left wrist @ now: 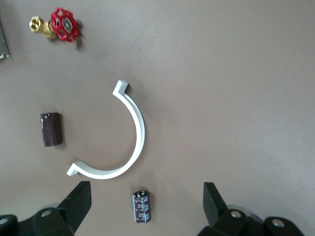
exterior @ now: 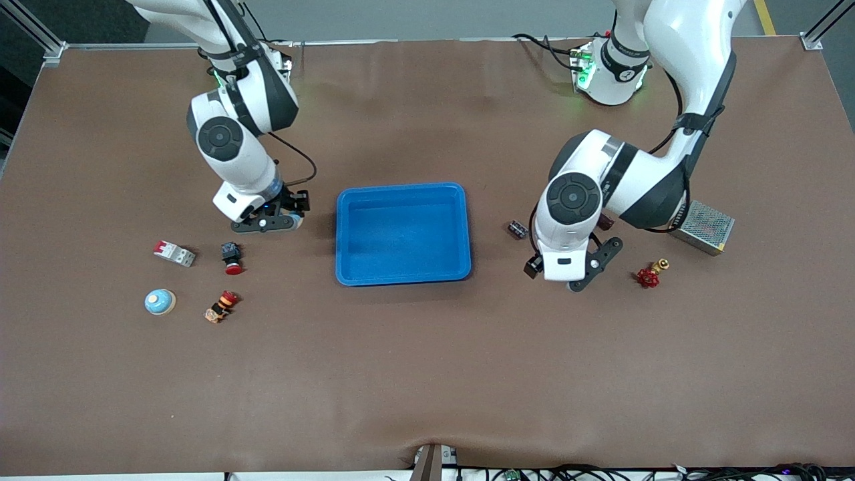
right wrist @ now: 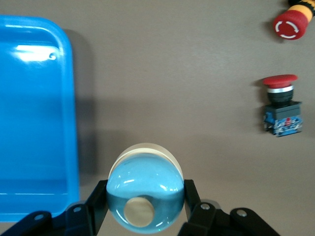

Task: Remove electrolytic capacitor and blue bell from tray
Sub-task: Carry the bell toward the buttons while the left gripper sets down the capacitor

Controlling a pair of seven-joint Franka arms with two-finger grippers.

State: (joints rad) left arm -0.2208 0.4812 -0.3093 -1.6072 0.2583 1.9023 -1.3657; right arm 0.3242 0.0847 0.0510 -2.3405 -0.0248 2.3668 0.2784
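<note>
Orange-and-red switch (exterior: 220,307) is lying nearest. Right gripper (exterior: 270,220) is clamping the blue bell (right wrist: 145,196) just beside the empty tray (exterior: 403,189); its smooth dome risks slipping free. Left gripper (left wrist: 147,185) is hanging open over the table near the capacitor (left wrist: 141,207).
</note>
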